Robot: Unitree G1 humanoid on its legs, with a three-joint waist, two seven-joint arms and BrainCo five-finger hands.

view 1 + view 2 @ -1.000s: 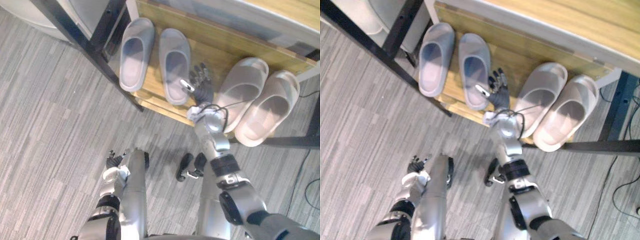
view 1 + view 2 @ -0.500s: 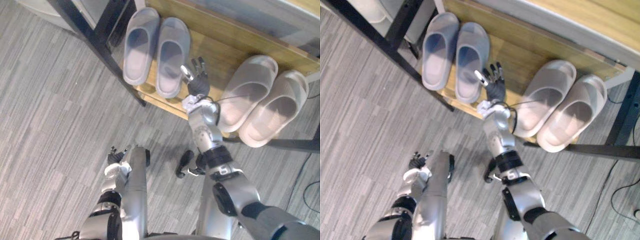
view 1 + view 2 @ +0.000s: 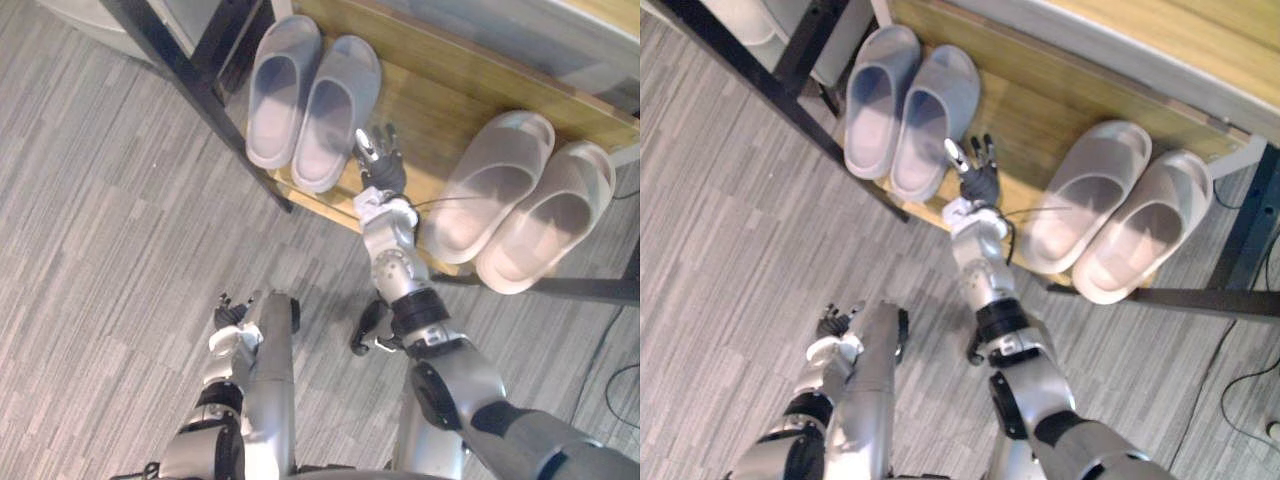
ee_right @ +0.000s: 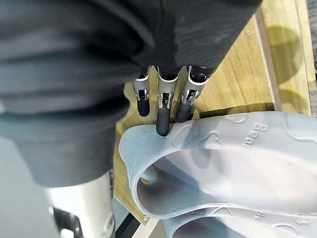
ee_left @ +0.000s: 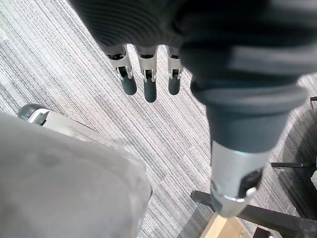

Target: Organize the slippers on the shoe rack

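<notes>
Left hand (image 3: 230,318) hangs relaxed above the grey carpet floor (image 3: 100,250). Blue-grey foam slippers (image 3: 283,90) lie on the wooden rack shelf (image 3: 440,95). Right hand (image 3: 378,165) presses straight fingers against the nearer one's side. Push gently sideways, parallel to its mate, clear of the beige foam slippers (image 3: 490,185).

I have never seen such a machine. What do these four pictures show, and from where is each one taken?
This is a humanoid robot looking down. Two pictures come from the camera on its head, and one from each wrist. Before it stands a wooden shoe rack with a grey pair of slippers and a beige pair. The right hand, fingers straight, touches the rim of one grey slipper; it holds nothing. The left hand hangs open above the carpet.
</notes>
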